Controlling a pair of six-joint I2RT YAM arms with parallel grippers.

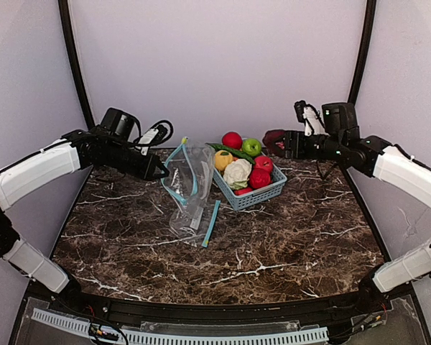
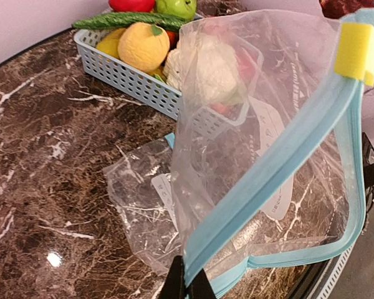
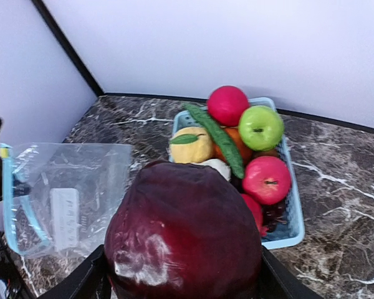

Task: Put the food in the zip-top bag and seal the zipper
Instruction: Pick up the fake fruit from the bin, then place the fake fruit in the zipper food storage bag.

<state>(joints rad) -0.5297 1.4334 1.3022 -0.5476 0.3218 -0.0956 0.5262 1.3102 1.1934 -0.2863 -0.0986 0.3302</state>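
Food (image 3: pixel 267 179), small glossy toy fruits and vegetables: most pieces lie in a light-blue lattice plastic basket (image 1: pixel 255 200), just ahead of and below the right pincer (image 1: pixel 279 144). Among them are a green apple (image 3: pixel 260 127), a yellow citrus (image 3: pixel 192 144), a long green pod (image 3: pixel 218 138) and several red fruits.

One piece is out of the basket. The right pincer's jaws stand wide, clamped on both sides of a large dark-red cabbage-like head (image 3: pixel 184 237), which is held clear of the brown marbled table (image 1: pixel 273 244).

The left pincer (image 2: pixel 187 283) is closed tight on the light-blue zipper band of a clear zip-top bag (image 2: pixel 237 124) and holds it raised, mouth gaping. The bag hangs between this pincer and the basket. A yellow slider (image 2: pixel 358 50) sits at the zipper end far from the pincer. No food is visible inside the bag.

Below it, a further clear plastic sheet (image 2: pixel 137 212) lies flat on the table.
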